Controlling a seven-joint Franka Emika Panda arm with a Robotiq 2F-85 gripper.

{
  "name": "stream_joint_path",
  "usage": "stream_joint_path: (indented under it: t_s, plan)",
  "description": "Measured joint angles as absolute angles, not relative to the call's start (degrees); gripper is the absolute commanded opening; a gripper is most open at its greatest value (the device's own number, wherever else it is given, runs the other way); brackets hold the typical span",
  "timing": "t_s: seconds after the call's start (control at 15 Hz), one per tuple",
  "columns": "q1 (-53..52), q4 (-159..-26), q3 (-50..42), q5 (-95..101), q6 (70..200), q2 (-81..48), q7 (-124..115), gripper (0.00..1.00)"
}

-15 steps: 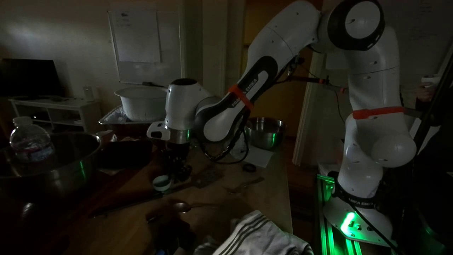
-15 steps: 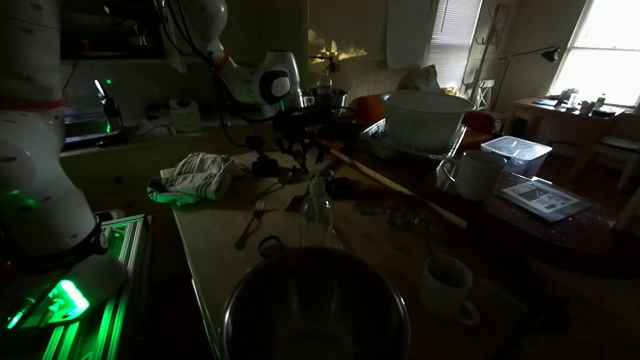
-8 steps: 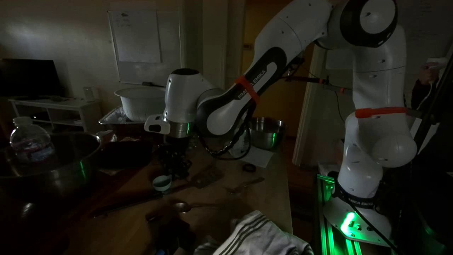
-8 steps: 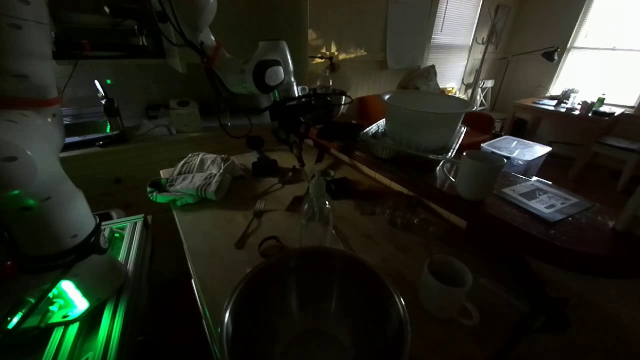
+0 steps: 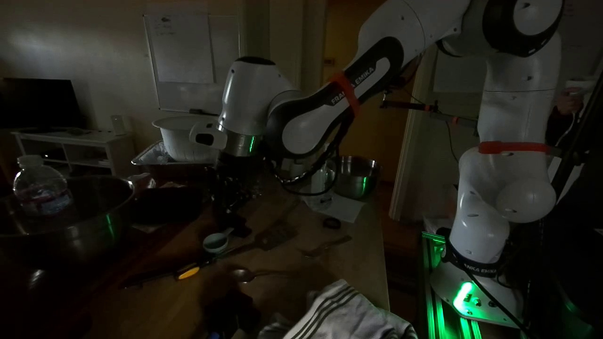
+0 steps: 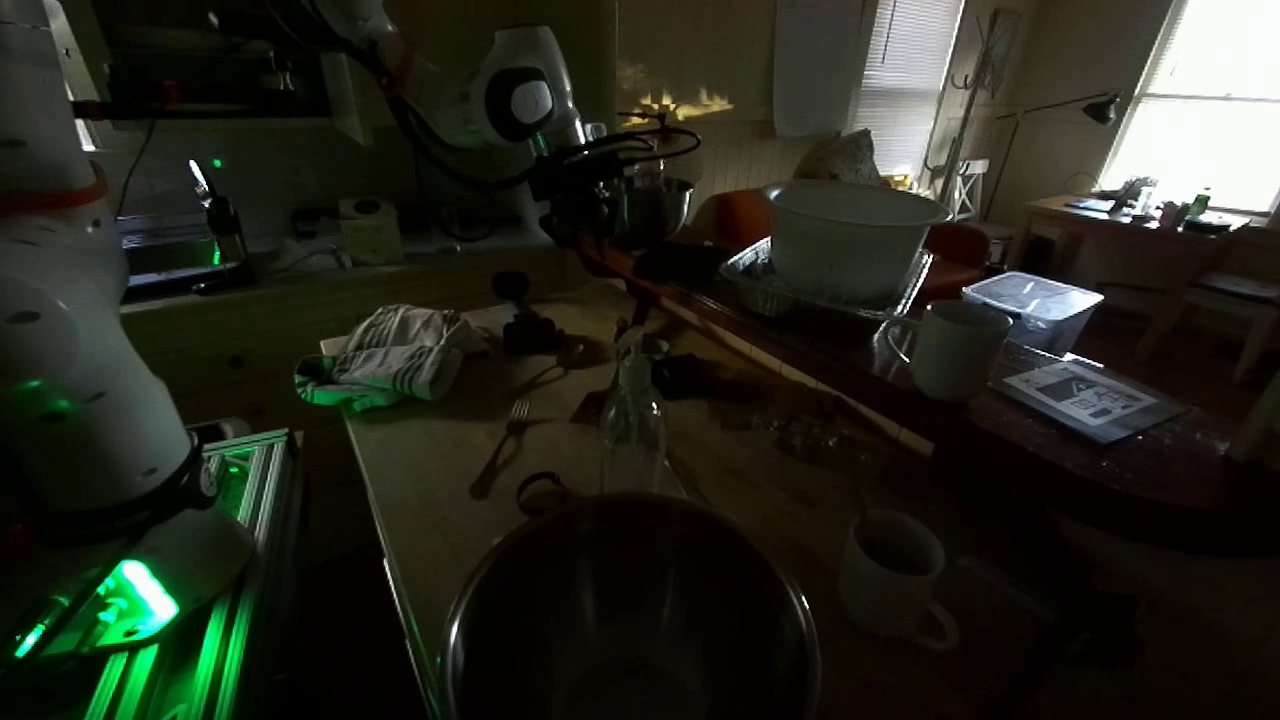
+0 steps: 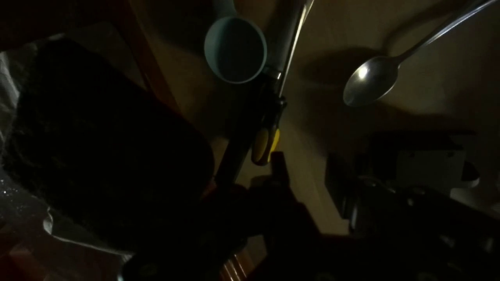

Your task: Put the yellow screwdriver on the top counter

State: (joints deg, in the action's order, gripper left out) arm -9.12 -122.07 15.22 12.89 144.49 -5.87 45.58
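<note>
Empty fingers (image 7: 280,168) hang over desk (image 5: 360,275) where yellow screwdriver (image 5: 188,273) lies

Seen left to right in an exterior view, a plastic water bottle (image 5: 41,188) shows above the rim of a steel mixing bowl (image 5: 89,240). Next comes the top counter (image 6: 1140,465), visible in both exterior views, a dark raised ledge along the desk's left edge, where a white tub (image 5: 181,136) rests on a foil tray (image 5: 153,155). On the desk near that edge lies the yellow screwdriver, its handle yellow and black, alongside the dark handle of a spatula (image 5: 275,235); whether the two touch cannot be told. A pale blue measuring cup (image 5: 215,243) sits just beside the spatula. The fingers, raised above the desk, stand apart with a clear gap, grasping nothing; in the wrist view, one fingertip shows just beside the butt of the screwdriver's handle. Farther right lie a metal spoon (image 5: 242,275), a black ring (image 5: 332,223) and a fork (image 5: 339,241), the last two toward the desk's right edge. A striped towel (image 5: 348,310) is bunched at the near right corner, and past the right edge stands the white Franka Emika arm (image 5: 499,174).
</note>
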Motion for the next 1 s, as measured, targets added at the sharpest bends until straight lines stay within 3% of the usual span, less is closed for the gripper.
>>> stream_joint_path:
  t_s: [0.07,0.13,0.27,0.67,1.0]
  plan:
    - [-9.32,-122.07,15.21,12.89,143.54,-5.61,45.74,0.12]
    - [-9.52,-122.06,15.21,12.89,142.24,-5.55,46.25,0.57]
    - [-9.83,-122.22,15.18,13.13,139.86,-6.09,47.34,0.54]
    - [-10.50,-125.72,13.54,20.61,147.61,-12.21,39.53,0.97]
    - [-12.59,-124.48,12.36,24.36,152.98,-19.97,31.16,1.00]
